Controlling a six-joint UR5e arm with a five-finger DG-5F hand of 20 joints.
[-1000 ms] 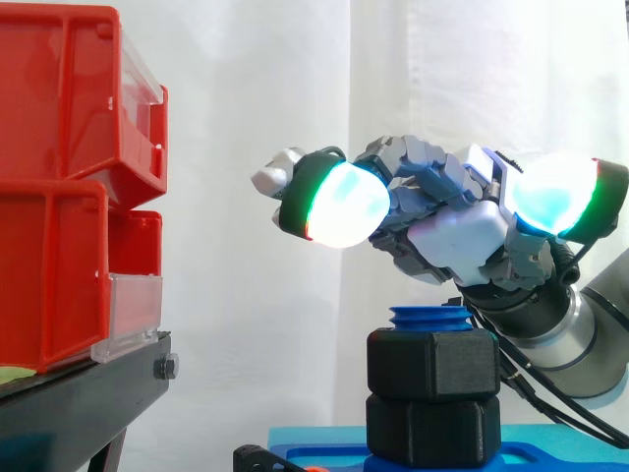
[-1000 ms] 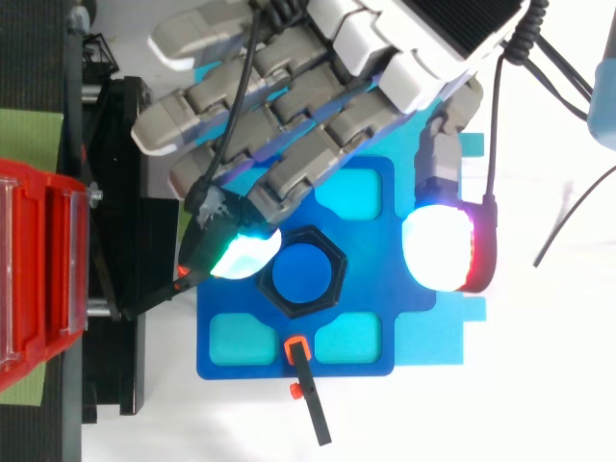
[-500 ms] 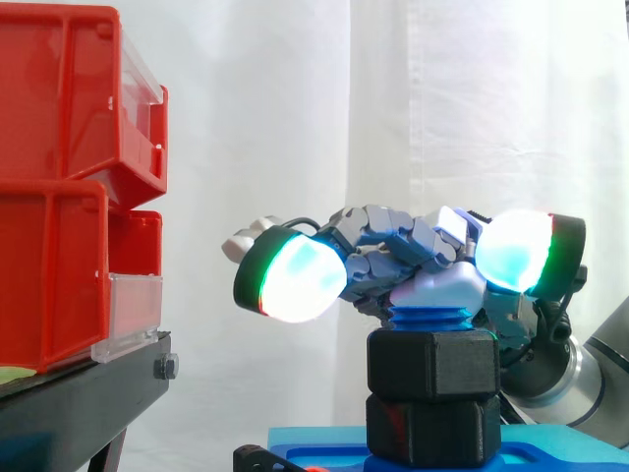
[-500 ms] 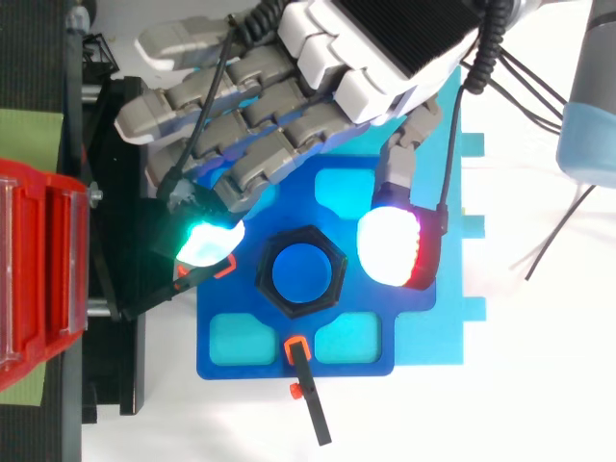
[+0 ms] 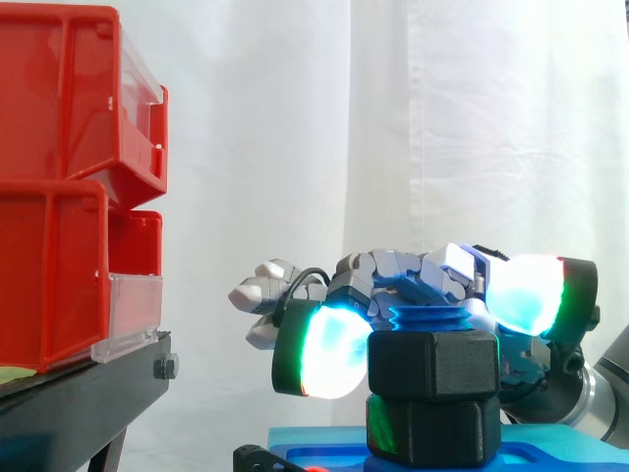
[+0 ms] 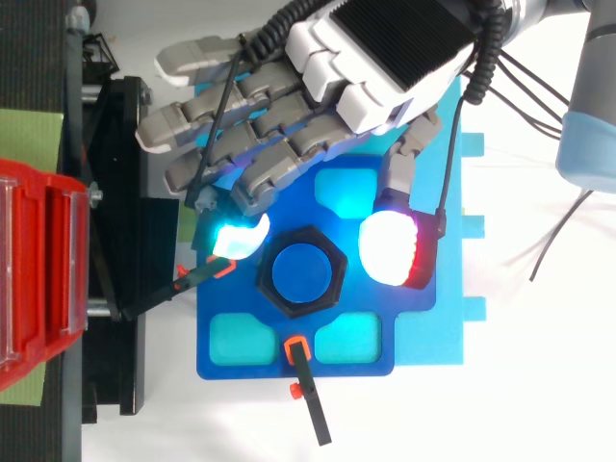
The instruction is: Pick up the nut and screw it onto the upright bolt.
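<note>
A black hex nut point(image 5: 432, 364) sits on the upright blue bolt point(image 5: 430, 321), above a second black hex piece point(image 5: 432, 431). From above, the nut point(image 6: 271, 291) rings the bolt's blue top point(image 6: 300, 277) in the middle of a blue baseplate point(image 6: 414, 332). My hand point(image 6: 385, 48) hovers over the plate's far side, open, fingers loosely bent. One glowing fingertip point(image 6: 241, 239) hangs by the nut's left side and the thumb pad point(image 6: 390, 248) by its right, each with a narrow gap. Side on, the left fingertip point(image 5: 324, 352) is level with the nut; the thumb pad point(image 5: 531, 295) is slightly higher.
Red bins point(image 5: 69, 177) stack on a black stand point(image 5: 88, 393) to the left. A black clamp lever with orange ends point(image 6: 308, 399) pokes out at the plate's near edge, another point(image 6: 183, 284) at its left. A pale blue plate point(image 6: 472, 327) lies underneath.
The hand has come down from above the bolt to nut level. Its fingertip and thumb pad have closed in from wide apart to either side of the nut.
</note>
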